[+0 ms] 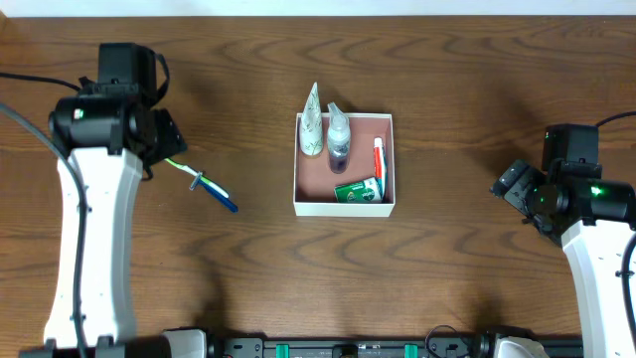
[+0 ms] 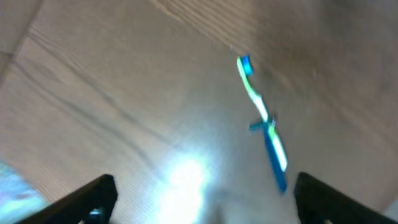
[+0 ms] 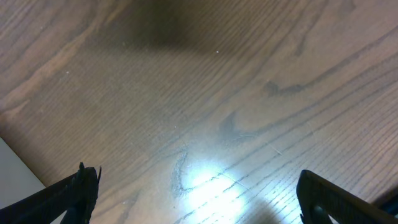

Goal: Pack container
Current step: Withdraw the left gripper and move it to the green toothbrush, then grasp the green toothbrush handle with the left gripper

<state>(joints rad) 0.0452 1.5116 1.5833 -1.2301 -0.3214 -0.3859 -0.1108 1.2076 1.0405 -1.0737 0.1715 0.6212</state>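
surface: dark brown wood-grain table (image 1: 447, 89), glossy, bright lamp glare on it in both wrist views
centre: container (image 1: 344, 209) sits flat on the wood, square, thin white walls, sides square to the table edges
left side: toothbrush (image 1: 204, 181) lies flat on the wood, diagonal, green-white end toward far left, blue end toward near right
spacing: toothbrush well apart from container, bare wood between them
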